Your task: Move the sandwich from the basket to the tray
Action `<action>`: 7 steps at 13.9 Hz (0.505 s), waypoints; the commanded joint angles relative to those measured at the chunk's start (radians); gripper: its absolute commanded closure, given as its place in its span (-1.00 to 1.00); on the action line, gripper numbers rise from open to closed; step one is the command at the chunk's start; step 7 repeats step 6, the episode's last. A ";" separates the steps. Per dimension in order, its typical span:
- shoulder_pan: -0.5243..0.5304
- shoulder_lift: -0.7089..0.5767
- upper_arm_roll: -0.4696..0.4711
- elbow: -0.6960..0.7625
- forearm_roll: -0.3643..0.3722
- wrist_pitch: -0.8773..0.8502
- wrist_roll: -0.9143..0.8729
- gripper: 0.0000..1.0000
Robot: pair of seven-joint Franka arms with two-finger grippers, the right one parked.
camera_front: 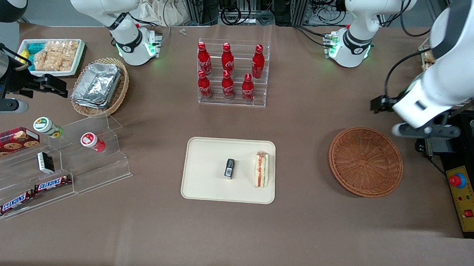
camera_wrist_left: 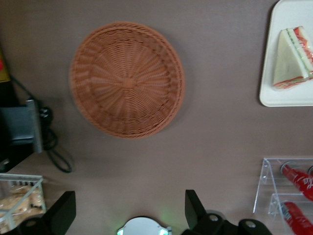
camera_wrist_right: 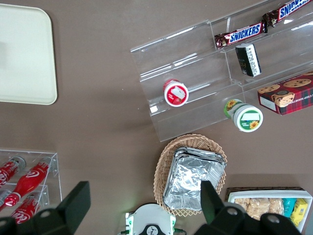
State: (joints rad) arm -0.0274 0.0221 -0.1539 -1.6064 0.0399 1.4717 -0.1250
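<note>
Nearest you, on the brown worktop (camera_front: 296, 231), sits the cream tray (camera_front: 207, 175), and your sandwich (camera_front: 261, 169) lies on it, close to the rim on the working arm's side, its red and green filling showing along the cut edge. Beside it on the tray, toward the parked arm's end, you have a small black packet (camera_front: 229, 168), clear of the sandwich. The wrist camera shows the same wedge (camera_wrist_left: 292, 58) resting flat on the tray's corner.

Your reddish-brown wicker basket (camera_front: 365, 161) stands apart from the tray toward the working arm's end, with nothing in it.

Your claw (camera_wrist_left: 129, 208) hangs above the worktop, farther from the front camera than the basket; its two dark fingers (camera_wrist_left: 62, 211) stand wide apart and hold nothing. In the front view the working arm's wrist (camera_front: 422, 113) sits above the worktop near the basket's edge.

Farther from you than the tray, a clear rack (camera_front: 233, 73) holds six red cola bottles (camera_front: 228, 70). Toward the parked arm's end you will find a tan basket with foil trays (camera_front: 99, 85), a white tray of snacks (camera_front: 54, 56), and a clear stepped stand (camera_front: 59, 165) carrying Snickers bars (camera_front: 52, 183), two small cups (camera_front: 92, 141) and a cookie box (camera_front: 8, 143).
</note>
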 commanded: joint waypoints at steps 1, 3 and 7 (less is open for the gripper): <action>-0.161 -0.163 0.176 -0.145 -0.006 0.009 0.030 -1.00; -0.164 -0.146 0.178 -0.104 -0.003 0.007 0.042 -1.00; -0.160 -0.085 0.178 -0.009 -0.014 -0.005 0.094 -1.00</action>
